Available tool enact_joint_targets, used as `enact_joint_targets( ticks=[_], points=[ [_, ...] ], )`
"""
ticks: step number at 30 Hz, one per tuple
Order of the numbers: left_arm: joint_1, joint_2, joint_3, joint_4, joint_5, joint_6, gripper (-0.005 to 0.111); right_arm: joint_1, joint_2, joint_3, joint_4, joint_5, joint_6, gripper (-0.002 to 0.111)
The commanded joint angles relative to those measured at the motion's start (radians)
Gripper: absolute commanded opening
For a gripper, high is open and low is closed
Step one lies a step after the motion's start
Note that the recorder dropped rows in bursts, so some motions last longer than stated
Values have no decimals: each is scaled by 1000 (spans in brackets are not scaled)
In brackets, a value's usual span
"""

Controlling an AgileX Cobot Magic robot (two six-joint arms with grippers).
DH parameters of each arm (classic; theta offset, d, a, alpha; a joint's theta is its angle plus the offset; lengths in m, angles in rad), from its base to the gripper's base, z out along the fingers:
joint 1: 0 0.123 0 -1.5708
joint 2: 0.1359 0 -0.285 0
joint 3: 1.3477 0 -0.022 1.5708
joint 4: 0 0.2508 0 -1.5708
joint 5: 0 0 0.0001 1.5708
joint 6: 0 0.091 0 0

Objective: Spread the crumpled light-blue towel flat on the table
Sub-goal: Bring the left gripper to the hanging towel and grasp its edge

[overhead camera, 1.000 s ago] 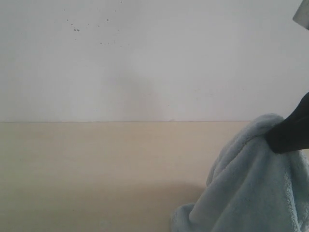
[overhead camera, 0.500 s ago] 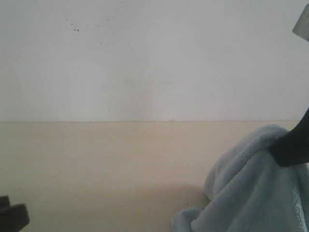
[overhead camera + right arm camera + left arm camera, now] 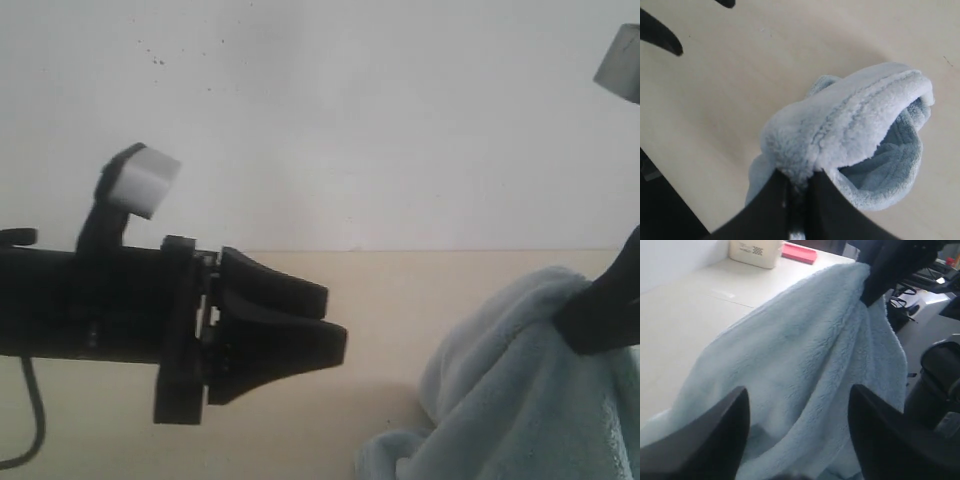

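Observation:
The light-blue towel (image 3: 520, 400) hangs bunched at the right of the exterior view, its lower folds resting on the beige table (image 3: 380, 300). My right gripper (image 3: 600, 300) is shut on a raised fold of the towel (image 3: 840, 135), holding it above the tabletop. My left gripper (image 3: 335, 320) reaches in from the left, level with the towel and apart from it. In the left wrist view its fingers (image 3: 725, 425) stand wide apart, open, with the towel (image 3: 805, 350) hanging in front of them.
A white wall (image 3: 320, 120) rises behind the table. A cream box (image 3: 754, 250) and a pink object (image 3: 799, 252) sit at the table's far end. Dark equipment and cables (image 3: 935, 365) lie beyond the table edge.
My left arm has swept in from the lower left and now fills the left half of the exterior view. The towel and right gripper have shifted only slightly.

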Motion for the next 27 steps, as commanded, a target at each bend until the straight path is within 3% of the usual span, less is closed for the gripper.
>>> enact_joint_targets(
  ticks=[1, 10, 14, 27],
  points=[
    [-94, 44, -61, -10, -1, 34, 56, 1, 18, 0, 25, -1, -26, 1],
    [-224, 94, -140, -10, -75, 53, 56, 1, 29, 0, 45, -4, -41, 1],
    [-263, 112, -163, -10, -188, 67, 56, 1, 29, 0, 74, -1, -58, 1],
    [-280, 143, -178, -10, -297, 141, 56, 1, 29, 0, 122, 28, -99, 1]
  ],
)
